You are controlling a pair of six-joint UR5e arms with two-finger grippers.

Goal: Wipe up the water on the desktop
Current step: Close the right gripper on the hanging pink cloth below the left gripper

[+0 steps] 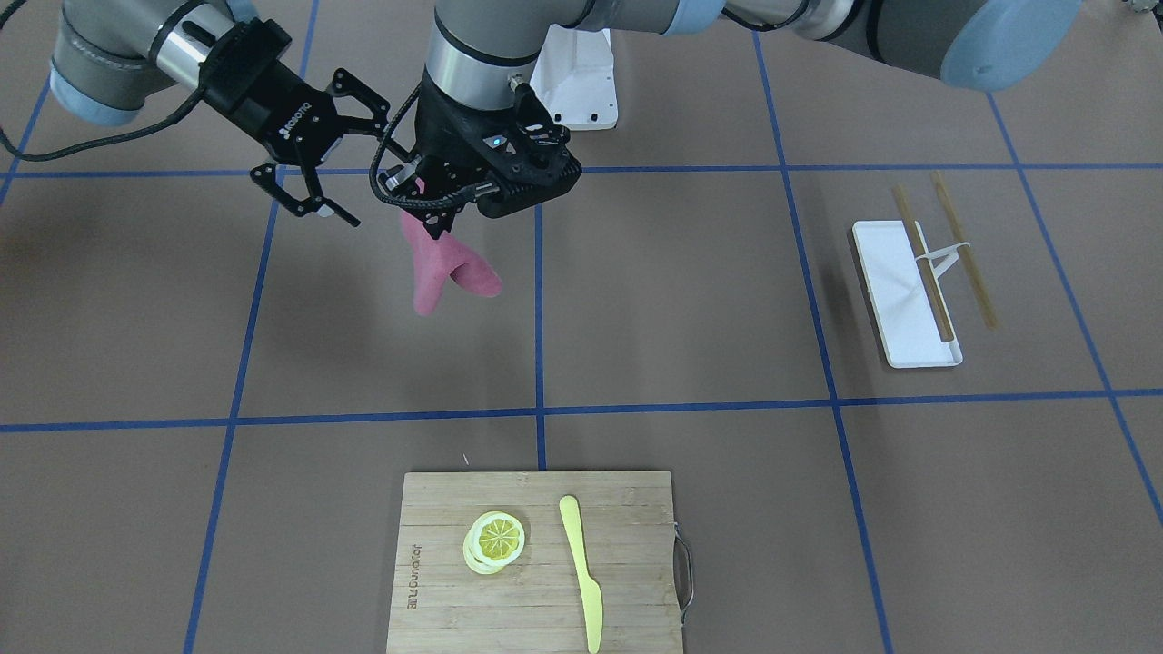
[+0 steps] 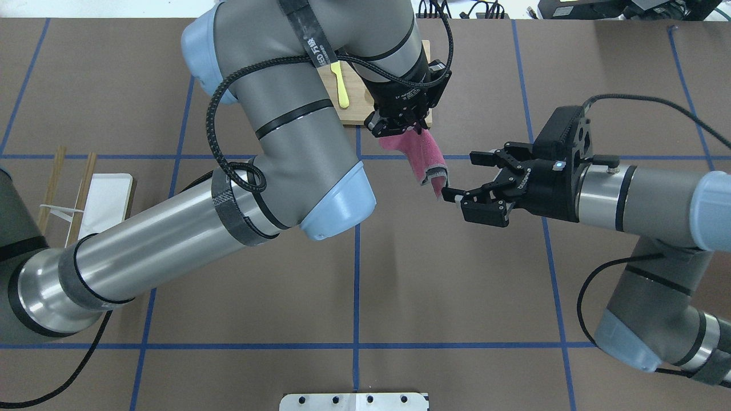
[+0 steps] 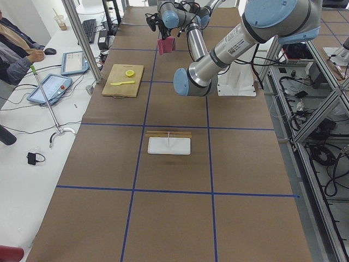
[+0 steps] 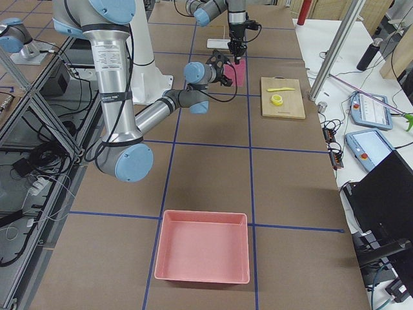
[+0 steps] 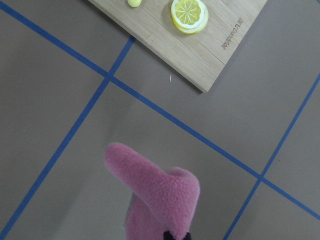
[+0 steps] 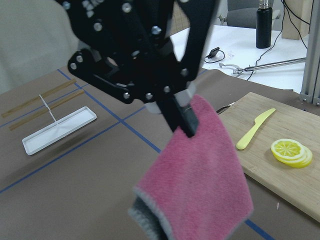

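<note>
My left gripper (image 1: pixel 434 202) is shut on the top edge of a pink cloth (image 1: pixel 438 263), which hangs folded above the brown desktop (image 1: pixel 690 300) with its blue tape grid. The cloth also shows in the overhead view (image 2: pixel 425 160) below the left gripper (image 2: pixel 400 124). My right gripper (image 2: pixel 462 176) is open right beside the cloth's lower corner, with one fingertip at the hem. In the right wrist view the cloth (image 6: pixel 200 175) hangs from the left gripper's fingers (image 6: pixel 184 112). I see no water on the desktop.
A bamboo cutting board (image 1: pixel 636 545) with lemon slices (image 1: pixel 495 540) and a yellow knife (image 1: pixel 581 568) lies near the far edge. A white tray (image 1: pixel 890 272) with wooden sticks (image 1: pixel 927 272) lies on my left side. A pink bin (image 4: pixel 203 245) sits at my right end.
</note>
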